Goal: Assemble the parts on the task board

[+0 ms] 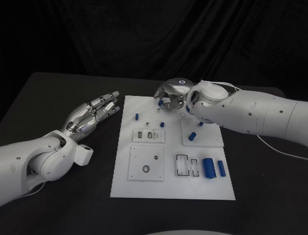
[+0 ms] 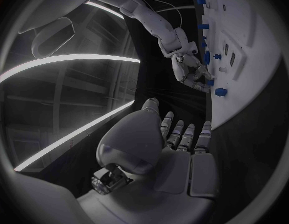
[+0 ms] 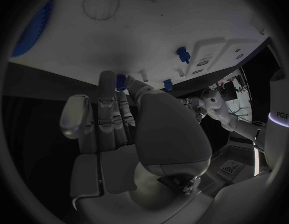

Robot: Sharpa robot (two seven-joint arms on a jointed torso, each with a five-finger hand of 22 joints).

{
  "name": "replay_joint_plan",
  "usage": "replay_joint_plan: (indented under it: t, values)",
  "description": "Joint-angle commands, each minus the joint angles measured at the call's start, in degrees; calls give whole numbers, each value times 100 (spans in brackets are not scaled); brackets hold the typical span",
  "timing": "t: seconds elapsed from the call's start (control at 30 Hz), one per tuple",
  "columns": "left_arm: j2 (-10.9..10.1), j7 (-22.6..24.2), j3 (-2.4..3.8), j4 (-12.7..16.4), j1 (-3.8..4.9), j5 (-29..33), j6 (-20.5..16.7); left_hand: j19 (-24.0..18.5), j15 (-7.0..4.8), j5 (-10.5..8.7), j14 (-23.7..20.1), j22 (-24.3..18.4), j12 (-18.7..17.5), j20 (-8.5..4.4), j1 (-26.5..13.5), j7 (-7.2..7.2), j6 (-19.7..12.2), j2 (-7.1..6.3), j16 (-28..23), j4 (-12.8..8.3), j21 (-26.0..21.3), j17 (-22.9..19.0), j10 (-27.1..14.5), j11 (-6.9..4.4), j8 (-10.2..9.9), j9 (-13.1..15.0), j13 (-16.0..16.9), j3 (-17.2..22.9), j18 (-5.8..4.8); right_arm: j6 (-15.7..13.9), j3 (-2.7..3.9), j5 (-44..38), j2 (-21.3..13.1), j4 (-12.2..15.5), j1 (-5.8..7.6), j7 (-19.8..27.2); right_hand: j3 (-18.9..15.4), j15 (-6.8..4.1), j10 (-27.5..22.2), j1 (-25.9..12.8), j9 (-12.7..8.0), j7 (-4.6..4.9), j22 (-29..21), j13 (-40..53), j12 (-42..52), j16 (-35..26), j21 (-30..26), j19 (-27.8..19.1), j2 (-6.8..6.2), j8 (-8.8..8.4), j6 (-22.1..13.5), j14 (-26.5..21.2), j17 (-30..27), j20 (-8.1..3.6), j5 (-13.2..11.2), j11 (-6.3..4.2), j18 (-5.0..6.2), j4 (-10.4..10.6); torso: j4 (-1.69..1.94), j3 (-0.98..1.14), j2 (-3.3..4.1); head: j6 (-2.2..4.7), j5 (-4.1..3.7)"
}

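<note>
Scene: a white board (image 1: pixel 172 191) lies in the middle of a black counter (image 1: pixel 55 205), with small blue parts spread over it.
Left robot hand: the left robot hand (image 1: pixel 94 113) hovers just beside the board's left edge, fingers straight and apart, holding nothing.
Right robot hand: the right robot hand (image 1: pixel 171 95) reaches down over the board's far edge, fingers curled toward a small blue peg (image 3: pixel 121 81). Whether it has hold of the peg I cannot tell.
Parts: a large blue cylinder (image 1: pixel 208 168) and a slimmer blue bar (image 1: pixel 221 168) lie near the board's right edge, beside white slotted holders; a short blue peg (image 1: pixel 137 116) stands near the left edge.
Step in hand: probably picking up or seating the far peg.
Doing it well: keep the peg upright, close the fingertips evenly, press straight down, and keep the left robot hand off the board.
Hard to make out: the right arm covers part of the far right corner, and the fingertips' contact with the peg is too small to judge.
</note>
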Motion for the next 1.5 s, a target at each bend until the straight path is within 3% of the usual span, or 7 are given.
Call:
replay_joint_plan:
  t: [0.03, 0.43, 0.6, 0.9, 1.03, 1.27, 1.5]
  values:
    - [0, 421, 5, 5, 11, -1, 66, -17, -14, 19, -39, 1, -19, 9, 77, 14, 17, 0, -23, 6, 3, -7, -25, -13, 28, -2, 0, 36, 112, -281, 6, 73, -65, 29, -14, -11, -165, -3, -236, -37, -58, -9, -71, 20, 0, -14, -86, -77, 11, -23, -187, -74, 16, -8, -13, 16, 66, 32, -1, -7, 0, 6, 9]
    - [-142, 415, 5, 93, 10, -1, 9, -20, -14, 24, -40, 0, -22, 9, 82, 14, 19, -1, -24, 1, 0, -7, -26, -12, 28, -2, -1, 39, 112, -464, 29, 174, -976, 985, 501, -134, -425, 54, 65, 50, -37, 240, 42, 235, 540, 75, -63, -36, 189, 202, 169, -98, 66, 41, 24, -44, 50, 221, -13, 1, -3, 43, -6]
    - [-169, 415, 5, 108, 10, 0, -3, -17, -14, 41, -35, 1, -15, 9, 93, 13, 28, -3, -22, -10, 3, -6, -25, -9, 32, -1, 0, 47, 112, -17, 3, 179, -1591, 1539, 661, -429, -10, -35, 839, 541, -30, 278, 54, 462, 1109, 83, -79, -47, 292, 293, 447, -134, 72, -15, 858, -224, 63, -117, -39, 2, -20, 31, -5]
    - [-124, 420, 5, 51, 8, -1, 33, -14, -8, 86, -31, 2, -12, 13, 122, 34, 48, 1, -21, -36, 6, -5, -23, -14, 39, 2, 1, 71, 112, 326, -88, 180, -2241, 1849, 560, -758, -152, -223, 706, 73, -149, 164, 260, 2248, 3652, 56, -11, 87, 133, 198, 660, 9, 62, -232, 128, -559, 27, 73, -65, -14, -38, 3, 48]
    - [-119, 426, 5, 34, 6, -1, 42, -10, -5, 91, -25, 3, -10, 14, 126, 36, 47, 1, -19, -40, 9, -3, -22, -14, 38, 1, 2, 75, 112, 330, -101, 106, -2343, 1827, 444, -906, -496, -283, 1516, -390, -202, 127, 750, 5489, 6706, 1525, 365, 340, 137, 124, 622, 386, 1918, -262, 3, -572, -83, 385, -60, -26, -40, -12, 31]
    - [-104, 423, 5, 20, 4, -1, 72, -6, 7, 108, -6, 4, 0, 19, 141, 54, 66, 10, -13, -54, 11, 2, -18, -13, 45, 3, 3, 94, 112, 312, -105, 44, -2335, 1721, 293, -944, -705, -353, 2860, -668, -209, 101, 920, 7669, 8150, 3081, 485, 535, 122, 131, 684, 879, 4046, -339, 10, -621, -115, 609, -52, -21, -20, -5, -3]
    - [-104, 421, 5, 7, 3, -1, 84, -3, 9, 109, 1, 5, 1, 21, 145, 68, 67, 11, -10, -59, 13, 4, -17, -17, 45, 3, 3, 99, 112, 298, -105, 32, -2304, 1673, 195, -938, -729, -348, 3363, -739, -210, 111, 1374, 8366, 8482, 3555, 873, 790, 123, 134, 717, 964, 4733, -337, 24, -619, -227, 720, -47, -13, -12, 0, -14]
